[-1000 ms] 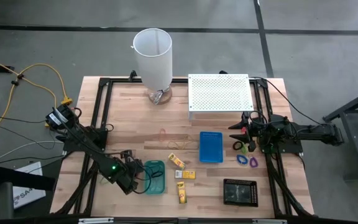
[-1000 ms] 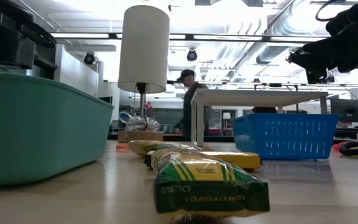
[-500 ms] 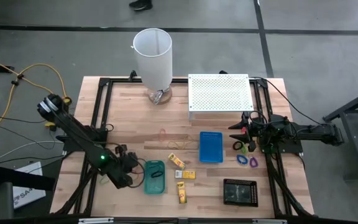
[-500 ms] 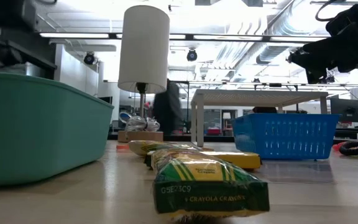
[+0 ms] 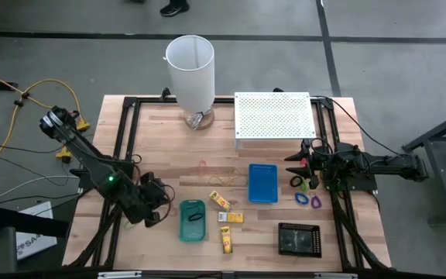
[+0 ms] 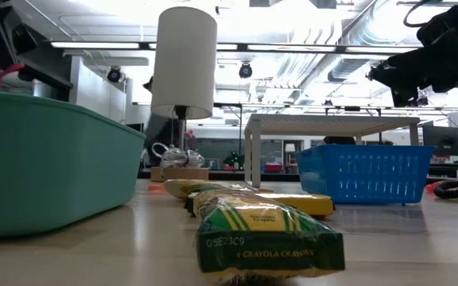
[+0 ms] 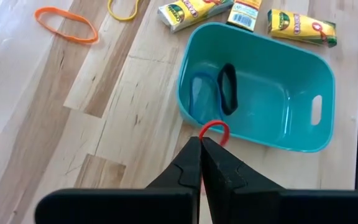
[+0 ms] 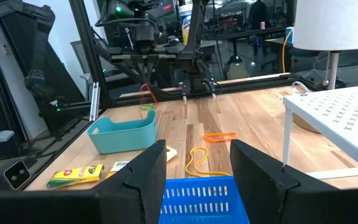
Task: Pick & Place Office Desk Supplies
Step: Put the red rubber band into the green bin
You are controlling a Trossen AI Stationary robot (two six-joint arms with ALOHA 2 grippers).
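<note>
Left wrist view: left pincer (image 7: 201,142) pinching thin red rubber-band loop (image 7: 214,129) beside glossy teal tray (image 7: 260,87); right pincer (image 8: 197,155) wide.

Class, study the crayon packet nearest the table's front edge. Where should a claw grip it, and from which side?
Grip the packet at its middle, across its short width, coming straight down. It lies flat, so only its long edges give opposing faces, and both look clear of the tray. The left claw, shut on a red band, hangs by that tray.
</note>
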